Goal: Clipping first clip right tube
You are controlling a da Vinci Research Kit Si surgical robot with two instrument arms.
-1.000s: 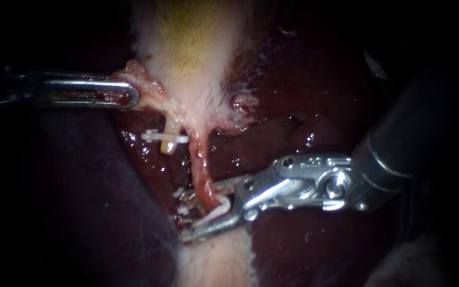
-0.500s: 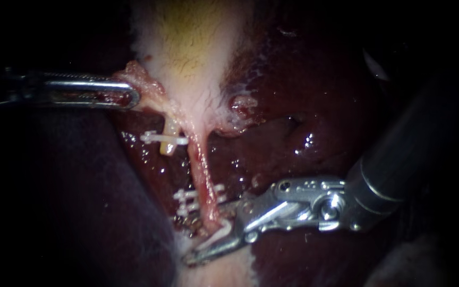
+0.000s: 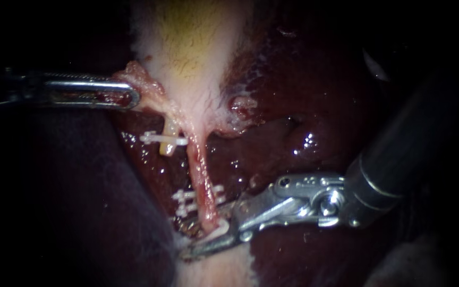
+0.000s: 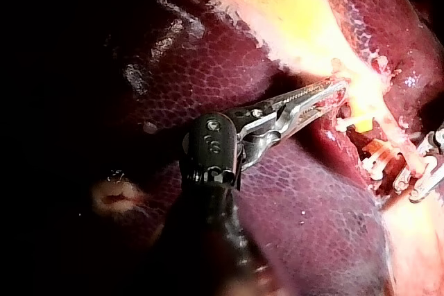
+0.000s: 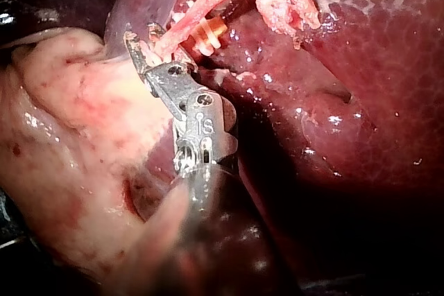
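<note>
Although the dark red, glossy liver (image 3: 314, 106) fills most of the field, everything is placed from the pink, stringy right tube (image 3: 198, 175). Above its upper end the pale, yellow-tinged gallbladder (image 3: 187, 48) is clamped at the neck by the jaws of the steel left instrument (image 3: 128, 96). Across its lower end the nearer right instrument (image 3: 204, 234) is set square to the tube's long axis; its jaws are parted, with the tube between them and a curved white clip (image 3: 218, 229) on the lower jaw. Just above, two small white clips (image 3: 186, 197) lie behind the tube, on a separate cut stump. No label is seen on the tissue.
</note>
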